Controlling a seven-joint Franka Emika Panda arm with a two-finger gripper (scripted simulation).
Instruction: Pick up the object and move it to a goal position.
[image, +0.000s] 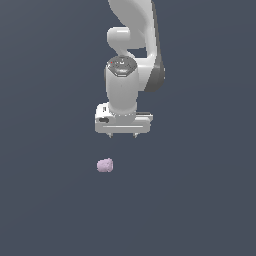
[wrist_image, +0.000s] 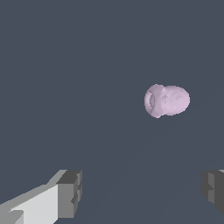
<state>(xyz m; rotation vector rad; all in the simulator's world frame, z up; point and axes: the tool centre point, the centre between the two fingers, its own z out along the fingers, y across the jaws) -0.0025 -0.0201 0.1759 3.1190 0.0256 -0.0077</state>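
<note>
We are seeing the object (image: 105, 165) lying apart from the gripper (image: 122, 137), below it and toward the exterior view's left.

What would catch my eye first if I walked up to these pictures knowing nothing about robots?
First the big white robot arm, reaching down from the top of the exterior view against a plain dark grey background. Its hand is open and holds nothing. Below it, slightly toward the exterior view's left, lies a small pale pink lump, apart from the hand.
</note>
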